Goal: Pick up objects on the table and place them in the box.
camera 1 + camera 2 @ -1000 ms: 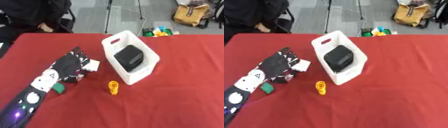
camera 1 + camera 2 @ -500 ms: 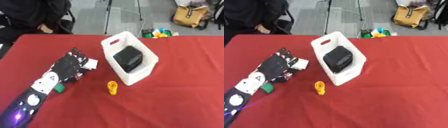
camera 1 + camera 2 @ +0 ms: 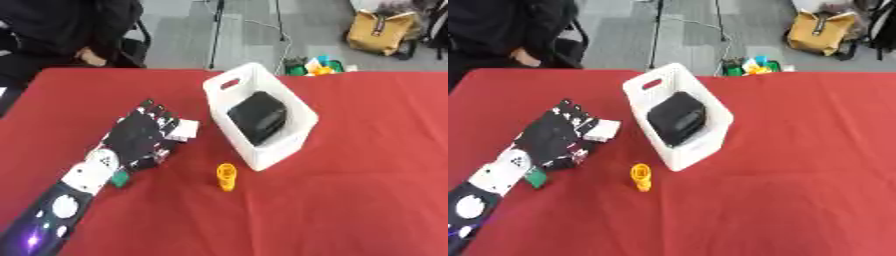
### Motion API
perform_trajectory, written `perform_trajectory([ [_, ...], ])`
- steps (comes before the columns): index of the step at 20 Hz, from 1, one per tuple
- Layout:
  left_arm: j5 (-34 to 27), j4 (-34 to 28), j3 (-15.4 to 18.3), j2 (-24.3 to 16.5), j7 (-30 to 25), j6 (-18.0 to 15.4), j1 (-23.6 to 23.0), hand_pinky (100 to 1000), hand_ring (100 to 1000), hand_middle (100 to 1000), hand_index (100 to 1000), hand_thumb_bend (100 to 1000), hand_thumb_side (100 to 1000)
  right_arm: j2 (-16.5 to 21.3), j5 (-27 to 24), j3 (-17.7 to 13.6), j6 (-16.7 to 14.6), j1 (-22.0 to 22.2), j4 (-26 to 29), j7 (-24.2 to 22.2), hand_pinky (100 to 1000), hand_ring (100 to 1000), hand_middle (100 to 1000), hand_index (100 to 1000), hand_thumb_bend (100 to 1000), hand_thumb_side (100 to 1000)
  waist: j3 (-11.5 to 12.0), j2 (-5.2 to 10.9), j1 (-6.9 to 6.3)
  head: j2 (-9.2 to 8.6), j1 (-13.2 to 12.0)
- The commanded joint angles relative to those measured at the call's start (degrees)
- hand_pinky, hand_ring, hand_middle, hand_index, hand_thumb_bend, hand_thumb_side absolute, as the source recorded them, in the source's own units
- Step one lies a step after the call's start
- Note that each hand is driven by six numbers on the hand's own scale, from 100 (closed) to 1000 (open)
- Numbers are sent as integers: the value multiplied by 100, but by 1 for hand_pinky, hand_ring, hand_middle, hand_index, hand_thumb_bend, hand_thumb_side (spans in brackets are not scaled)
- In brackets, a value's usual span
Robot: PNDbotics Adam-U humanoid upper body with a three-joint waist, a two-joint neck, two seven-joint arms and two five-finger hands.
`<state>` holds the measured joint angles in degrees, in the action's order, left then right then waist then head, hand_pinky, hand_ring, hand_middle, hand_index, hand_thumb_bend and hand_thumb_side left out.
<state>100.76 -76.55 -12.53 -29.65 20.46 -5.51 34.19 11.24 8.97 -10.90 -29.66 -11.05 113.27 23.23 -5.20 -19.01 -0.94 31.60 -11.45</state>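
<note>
curling your left hand (image 3: 140,137) round the white block (image 3: 183,130) at its fingertips comes first; the fingers look partly curled, holding nothing. then carry it to the box (image 3: 293,107) just beyond

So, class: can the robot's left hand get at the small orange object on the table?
Probably yes. The left hand lies left of the orange object, with only bare red table between them.

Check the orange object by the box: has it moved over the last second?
No. The orange object sits just off the white box's near corner, as before.
</note>
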Motion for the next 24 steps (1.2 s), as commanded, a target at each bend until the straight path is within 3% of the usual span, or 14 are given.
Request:
perform_trajectory([
  [1,1,-243,-2,-100,196,140,23,706,701,555,661,100,523,41,-34,-8,3,-39,132,-8,787,846,715,720,100,978,0,104,13,-77,5],
  [11,540,-230,-60,-118,754,570,-2,721,710,567,649,100,471,43,-45,-1,-3,-42,132,-20,788,846,715,720,100,981,7,103,7,-123,31],
  [24,911,-336,-152,-200,579,892,40,746,721,580,647,100,450,59,-64,0,-12,-38,132,-21,792,848,716,719,100,981,33,125,2,-125,51],
])
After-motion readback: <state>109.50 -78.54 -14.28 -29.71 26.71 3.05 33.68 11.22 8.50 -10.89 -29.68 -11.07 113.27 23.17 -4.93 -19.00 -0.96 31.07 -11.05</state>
